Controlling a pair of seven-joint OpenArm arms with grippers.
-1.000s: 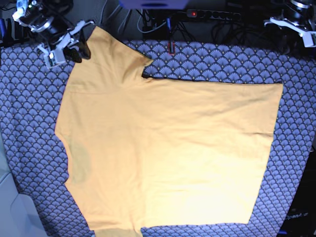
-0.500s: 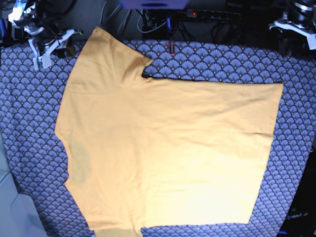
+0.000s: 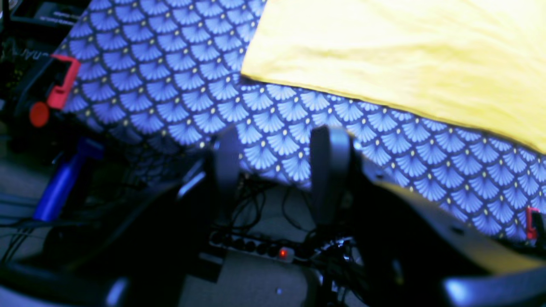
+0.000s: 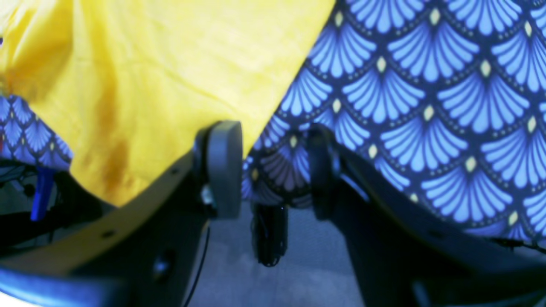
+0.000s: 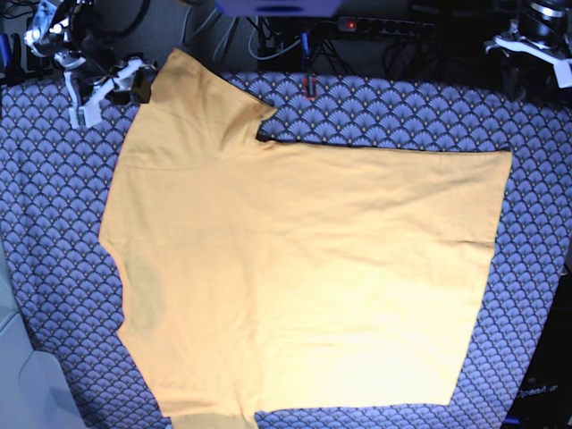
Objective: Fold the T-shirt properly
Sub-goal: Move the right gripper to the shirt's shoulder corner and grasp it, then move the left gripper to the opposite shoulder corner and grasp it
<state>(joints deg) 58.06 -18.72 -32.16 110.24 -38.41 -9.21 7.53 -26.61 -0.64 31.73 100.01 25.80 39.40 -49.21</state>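
Note:
The yellow-orange T-shirt (image 5: 304,268) lies spread flat on the blue-grey scallop cloth (image 5: 54,214), one sleeve (image 5: 192,98) pointing to the far left corner. My right gripper (image 5: 105,92) is open and empty just left of that sleeve, at the table's far edge. In the right wrist view the right gripper (image 4: 273,170) has its jaws apart beside the T-shirt's edge (image 4: 170,68). My left gripper (image 5: 534,46) hangs at the far right corner, off the shirt. In the left wrist view the left gripper (image 3: 277,170) is open and empty, with the T-shirt (image 3: 405,55) beyond it.
A power strip (image 5: 384,25) and cables lie behind the table's far edge. A red clamp (image 5: 309,87) sits on that edge near the sleeve. Another red clamp (image 3: 64,81) and a blue handle (image 3: 59,187) show at the left of the left wrist view.
My right gripper pulled away from the sleeve to the left, then came back a little to the right, close to its edge. The T-shirt and the left arm have not moved.

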